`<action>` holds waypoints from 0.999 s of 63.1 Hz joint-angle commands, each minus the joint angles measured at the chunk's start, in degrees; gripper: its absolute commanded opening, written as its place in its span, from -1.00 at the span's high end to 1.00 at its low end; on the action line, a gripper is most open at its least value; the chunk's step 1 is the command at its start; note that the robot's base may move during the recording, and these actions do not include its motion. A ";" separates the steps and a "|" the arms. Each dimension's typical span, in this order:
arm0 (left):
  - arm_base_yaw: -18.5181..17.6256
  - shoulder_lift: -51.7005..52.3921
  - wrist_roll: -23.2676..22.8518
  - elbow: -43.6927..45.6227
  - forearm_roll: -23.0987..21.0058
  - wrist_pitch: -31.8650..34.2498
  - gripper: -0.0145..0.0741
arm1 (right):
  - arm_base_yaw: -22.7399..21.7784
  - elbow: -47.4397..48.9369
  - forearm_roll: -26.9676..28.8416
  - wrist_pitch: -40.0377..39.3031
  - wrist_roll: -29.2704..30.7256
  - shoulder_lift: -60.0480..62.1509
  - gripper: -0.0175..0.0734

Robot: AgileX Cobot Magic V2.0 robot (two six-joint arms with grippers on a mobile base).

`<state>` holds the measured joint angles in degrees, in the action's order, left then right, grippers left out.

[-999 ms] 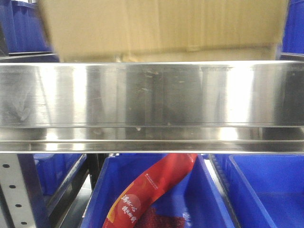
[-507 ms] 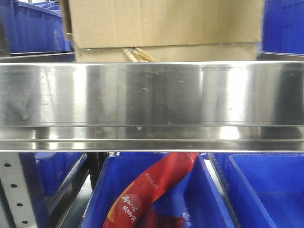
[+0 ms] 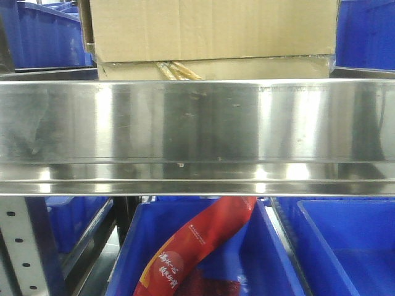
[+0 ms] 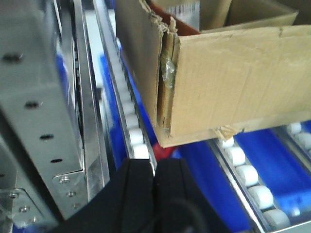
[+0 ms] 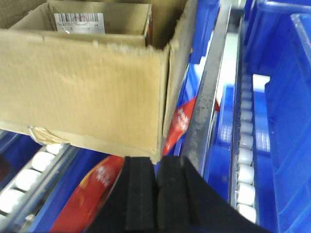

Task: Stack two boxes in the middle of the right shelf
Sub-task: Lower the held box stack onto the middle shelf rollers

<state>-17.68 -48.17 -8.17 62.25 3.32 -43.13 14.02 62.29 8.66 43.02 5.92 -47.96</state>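
A brown corrugated box sits on the steel shelf (image 3: 197,123); left gripper (image 4: 154,179) and right gripper (image 5: 156,187) are pressed together, empty.

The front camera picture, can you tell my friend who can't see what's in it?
A tall brown cardboard box sits on a shiny steel shelf whose wide front rail fills the middle. Below are blue plastic bins, one holding a red packet with white print.

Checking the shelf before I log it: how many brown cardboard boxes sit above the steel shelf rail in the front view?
1: a single box, its underside showing below its front panel, just behind the shelf rail. Others could be hidden behind it.
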 commanded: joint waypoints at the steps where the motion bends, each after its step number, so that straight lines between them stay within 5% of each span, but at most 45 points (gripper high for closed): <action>1: 0.28 5.81 -0.01 -9.25 0.07 9.90 0.92 | -0.18 -8.24 -0.44 -8.79 1.57 5.52 0.95; 13: 0.28 17.07 -0.01 -26.37 -0.24 27.56 0.92 | -0.18 -22.18 -0.83 -23.24 3.45 14.13 0.95; 22: 0.28 21.39 -0.01 -33.11 -0.47 34.95 0.92 | -0.18 -25.10 -0.83 -26.03 3.45 15.58 0.95; 63: 0.28 22.63 -0.01 -33.70 -0.47 35.45 0.92 | -0.18 -25.10 -0.83 -26.89 3.45 15.58 0.95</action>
<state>-17.57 -25.92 -8.17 28.68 2.99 -8.86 14.02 37.32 8.53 17.76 8.98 -32.75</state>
